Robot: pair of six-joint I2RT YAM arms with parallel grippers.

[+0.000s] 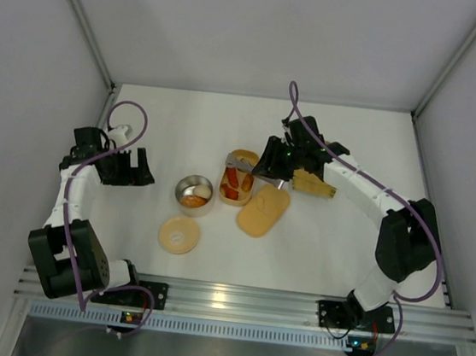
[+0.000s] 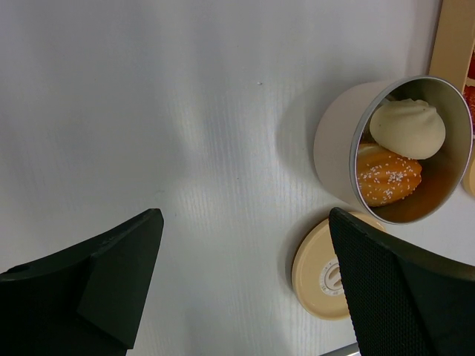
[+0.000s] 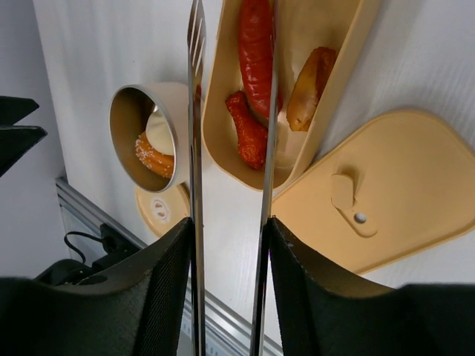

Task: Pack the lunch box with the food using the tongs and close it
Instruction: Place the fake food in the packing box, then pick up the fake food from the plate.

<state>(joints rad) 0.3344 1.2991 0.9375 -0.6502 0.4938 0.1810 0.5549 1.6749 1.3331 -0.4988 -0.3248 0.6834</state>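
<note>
**Food in, both lids off**

The lunch box (image 3: pixel 214 126) stands open at the middle of the surface (image 1: pixel 183 129). In it we see a red sausage (image 3: pixel 256 44), a smaller red chunk (image 3: pixel 249 137) and an orange-brown piece (image 3: pixel 308 89). The steel tin (image 2: pixel 334 141), just left of the lunch box, holds a white ball (image 2: pixel 408 127) and a sugared orange piece (image 2: pixel 386 176).

We see no loose food around the lunch box. The woven tray (image 1: pixel 313 184) to its right is partly hidden under the right arm, so we cannot tell whether any food lies there.

Not yet done: closing. The flat lid (image 3: pixel 401 185) lies against the near right side of the lunch box. The tan round lid (image 2: pixel 315 271) lies near-left of it, beside the tin.

The right tool (image 3: pixel 230 230) is clamped on the tongs (image 3: pixel 195 148), whose arms stand apart. One runs outside the left wall of the lunch box and the other over the sausage; we see nothing pinched between them. The left tool (image 2: pixel 245 222) has its fingers wide apart and holds nothing, well left of the lunch box.

Judgement: packing looks near complete. The tongs occupy the right tool and hang over the opening, so they stand in the way of fitting the flat lid.
</note>
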